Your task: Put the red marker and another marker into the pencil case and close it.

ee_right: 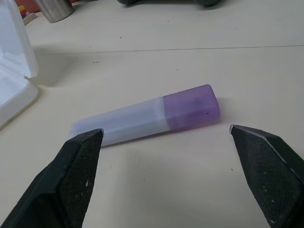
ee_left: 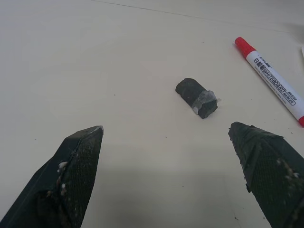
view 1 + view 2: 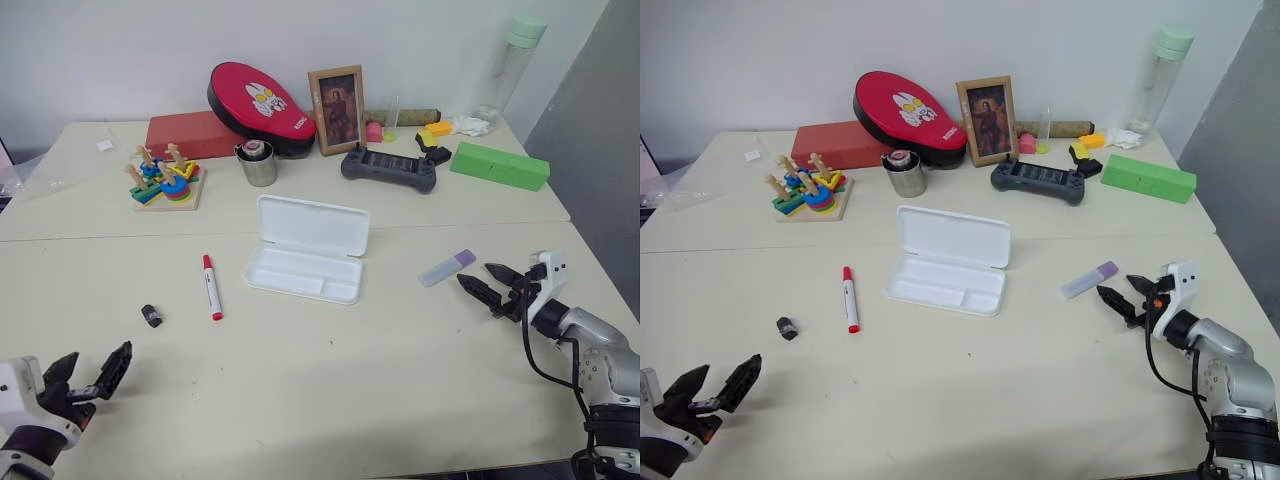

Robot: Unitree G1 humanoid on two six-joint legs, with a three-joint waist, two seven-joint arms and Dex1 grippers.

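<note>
Red marker [image 3: 211, 287], labelled "WHITEBOARD MARKER", lies lengthwise on the desk [image 3: 330, 380], cap toward the wall; both end effectors [image 3: 90, 379] [image 3: 491, 284] gape wide, empty.

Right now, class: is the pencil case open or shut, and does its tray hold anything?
Open and empty. The pencil case has its lid tilted up behind the tray, whose divided compartments are bare.

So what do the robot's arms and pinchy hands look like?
Each gripper, left and right, has two black pointed fingers with a bumpy, scuffed surface. The wrists are white and grey, and a black cable loops along the right arm.
</note>
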